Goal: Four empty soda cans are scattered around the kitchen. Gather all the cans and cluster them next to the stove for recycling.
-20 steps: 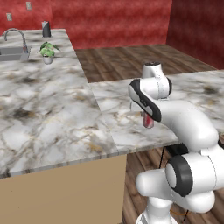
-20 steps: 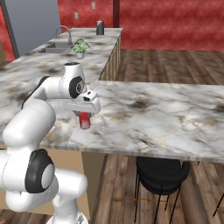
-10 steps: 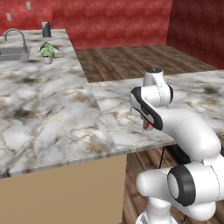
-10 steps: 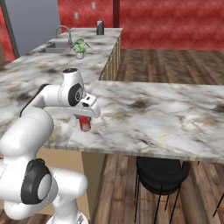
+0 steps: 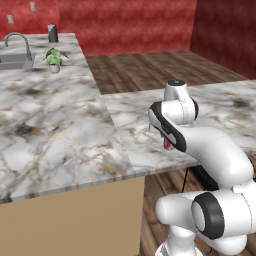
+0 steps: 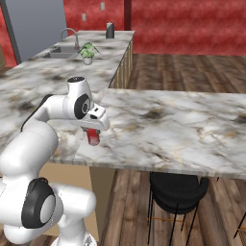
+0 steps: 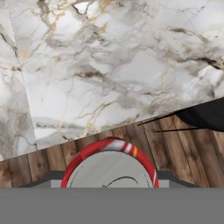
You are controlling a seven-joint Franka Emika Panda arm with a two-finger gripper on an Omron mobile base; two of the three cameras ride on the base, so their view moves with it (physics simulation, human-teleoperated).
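Observation:
A red soda can (image 6: 93,139) with white markings and a silver top hangs upright in my gripper (image 6: 94,132), which is shut on it. It is held by the front edge of the marble counter (image 6: 158,125). In the left base view the can (image 5: 168,145) peeks out red behind my white forearm. In the hand view its silver top and red rim (image 7: 109,168) sit low in the picture, with the counter edge and wooden floor beyond. The stove is out of view.
At the far end of the long counter are a sink with a faucet (image 6: 65,45), a small potted plant (image 6: 87,52) and a dark canister (image 6: 110,30). A black stool (image 6: 177,191) stands under the counter's overhang. Wooden floor lies beyond.
The arm's upper links have folded back and sunk a little. The hand with the red can has stayed almost in place, dropping slightly.

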